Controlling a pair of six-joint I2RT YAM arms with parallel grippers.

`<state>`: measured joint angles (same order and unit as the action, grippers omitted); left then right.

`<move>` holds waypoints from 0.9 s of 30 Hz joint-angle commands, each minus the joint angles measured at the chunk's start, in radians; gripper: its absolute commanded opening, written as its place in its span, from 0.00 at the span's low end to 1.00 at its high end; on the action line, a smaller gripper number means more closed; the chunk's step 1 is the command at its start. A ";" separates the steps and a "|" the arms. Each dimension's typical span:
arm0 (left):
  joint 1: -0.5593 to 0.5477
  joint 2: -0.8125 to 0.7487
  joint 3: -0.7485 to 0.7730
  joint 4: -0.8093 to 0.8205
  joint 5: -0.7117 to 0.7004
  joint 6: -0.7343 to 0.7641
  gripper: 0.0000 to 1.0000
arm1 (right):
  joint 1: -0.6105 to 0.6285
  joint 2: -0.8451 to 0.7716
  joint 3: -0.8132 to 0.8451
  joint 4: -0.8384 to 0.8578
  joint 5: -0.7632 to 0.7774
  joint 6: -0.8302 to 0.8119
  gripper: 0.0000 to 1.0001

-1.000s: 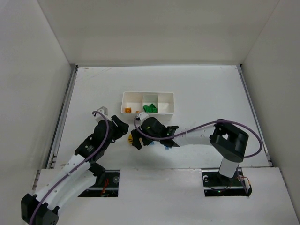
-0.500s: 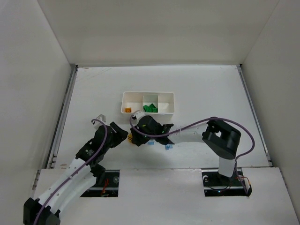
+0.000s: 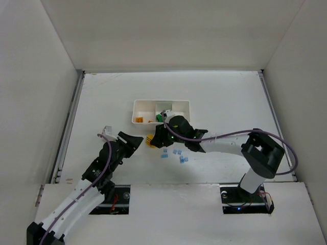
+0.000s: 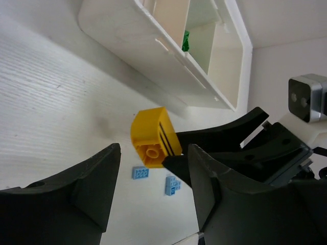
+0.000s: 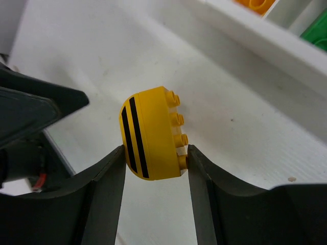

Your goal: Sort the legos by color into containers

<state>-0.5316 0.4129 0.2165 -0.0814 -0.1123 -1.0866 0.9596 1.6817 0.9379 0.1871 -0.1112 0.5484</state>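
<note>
My right gripper (image 3: 153,138) is shut on a yellow brick with two black stripes (image 3: 149,140) and holds it above the table, just in front of the white three-compartment tray (image 3: 144,104). In the right wrist view the brick (image 5: 153,133) sits between the fingers of my right gripper (image 5: 156,153). My left gripper (image 3: 134,142) is open and empty, just left of the brick; in its wrist view the brick (image 4: 153,138) hangs beyond the tips of my left gripper (image 4: 153,176). Orange bricks (image 3: 140,120) lie in the tray's left compartment, green ones (image 3: 159,118) in the middle.
Several tiny light blue bricks (image 3: 164,155) lie on the table under and beside the right arm, also showing in the left wrist view (image 4: 140,172). The tray's near wall (image 5: 265,43) is close ahead of the right gripper. White walls enclose the table.
My right gripper has lifted the yellow brick off the table and carried it up and right toward the tray. My left gripper has moved slightly to the right.
</note>
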 commanded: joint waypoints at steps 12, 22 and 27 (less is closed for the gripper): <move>-0.080 0.179 -0.045 0.414 -0.001 -0.122 0.53 | -0.034 -0.085 -0.060 0.195 -0.108 0.128 0.35; -0.046 0.145 -0.045 0.338 -0.003 -0.114 0.50 | -0.052 -0.108 -0.070 0.199 -0.081 0.124 0.35; -0.034 0.159 -0.034 0.328 0.011 -0.102 0.57 | -0.049 -0.108 -0.070 0.193 -0.061 0.119 0.35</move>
<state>-0.5720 0.5663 0.1715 0.2398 -0.1123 -1.1908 0.9157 1.6112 0.8684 0.3092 -0.1875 0.6674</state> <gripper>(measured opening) 0.563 0.537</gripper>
